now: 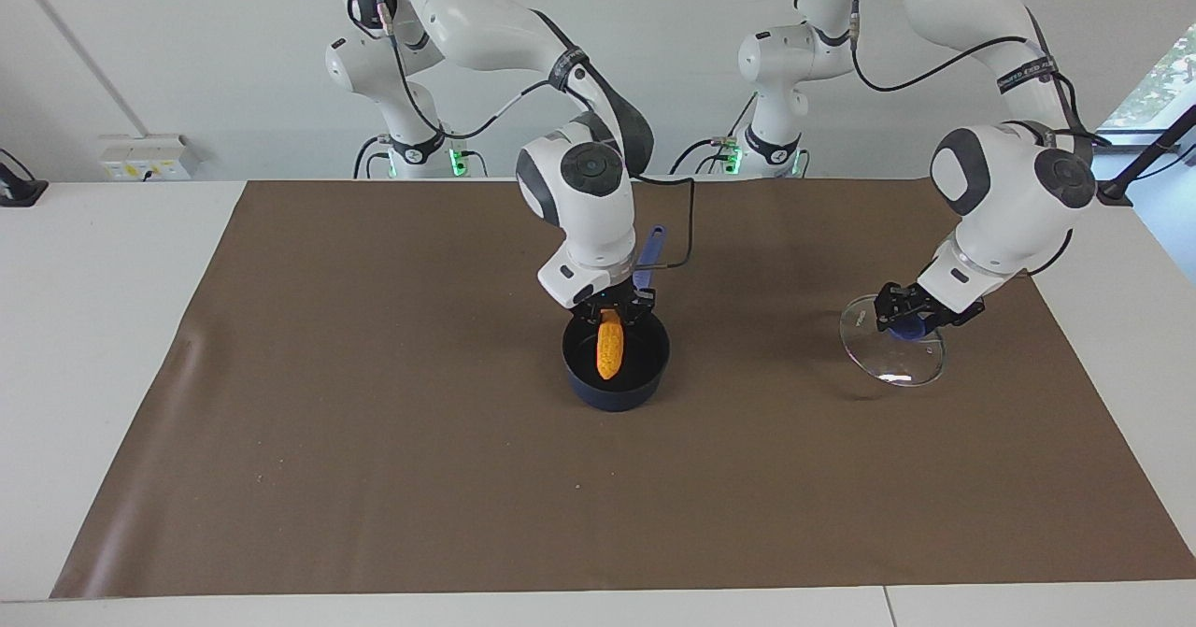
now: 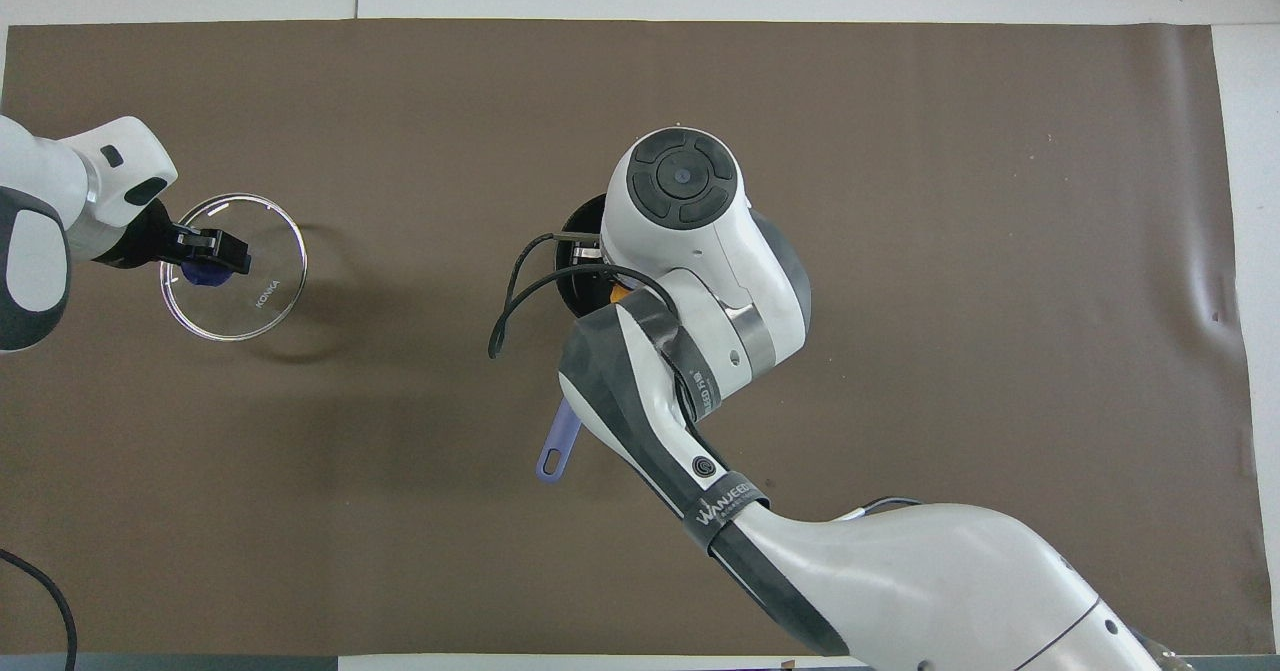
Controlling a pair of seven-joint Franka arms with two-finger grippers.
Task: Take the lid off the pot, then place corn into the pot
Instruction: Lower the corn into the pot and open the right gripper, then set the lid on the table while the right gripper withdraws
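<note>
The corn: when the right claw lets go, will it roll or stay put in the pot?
The tapered, bumpy yellow-orange corn cob hangs upright from the right claw, its tip down in the small dark navy-blue saucepan. It would probably topple onto its side. Being round, it might roll, though the pot's wall should contain it.

Both arms are glossy white with rounded dark grey joint caps. Black cables loop along the links above each black two-finger pincer, the right pincer (image 1: 613, 313) and the left pincer (image 1: 904, 314). A black band near one wrist reads "WANJEED".
</note>
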